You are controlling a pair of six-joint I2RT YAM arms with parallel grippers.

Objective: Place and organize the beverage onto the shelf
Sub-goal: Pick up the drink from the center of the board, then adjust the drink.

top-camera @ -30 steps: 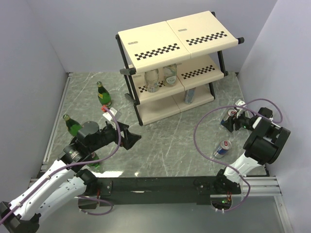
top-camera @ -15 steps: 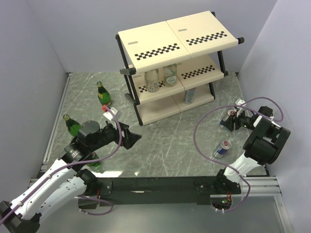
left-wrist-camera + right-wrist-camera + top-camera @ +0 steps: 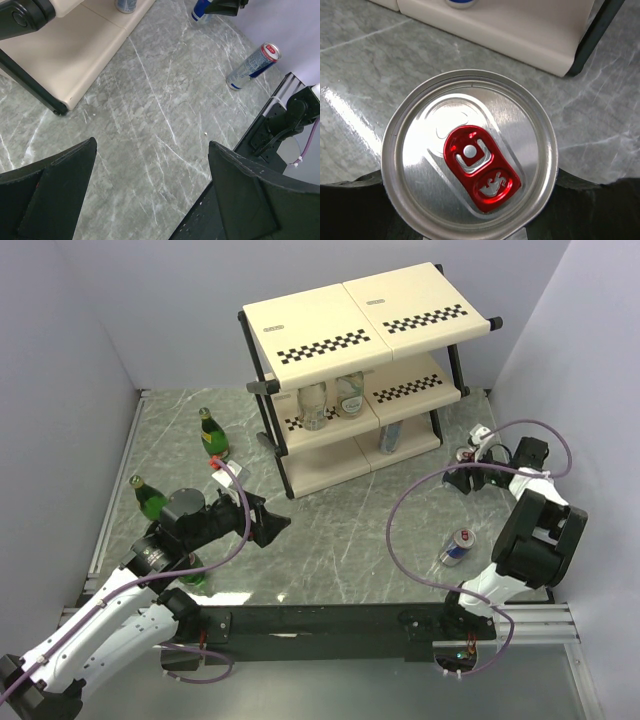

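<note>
Right tool: clamped on a silver can, just beside the shelf, at its right leg.
Left tool: spread wide, empty, above the table before the shelf.

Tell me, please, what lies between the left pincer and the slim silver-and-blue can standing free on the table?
Only bare grey marble tabletop lies between the left pincer and that can, as the top external view shows.

Desk: grey-green marble-look top is lying flat, pale veins running across it in all directions. Pale lilac walls are closing it in on three sides. A silver metal strip is running along its left edge. A tiny white speck is sitting on the surface toward the front edge.
</note>
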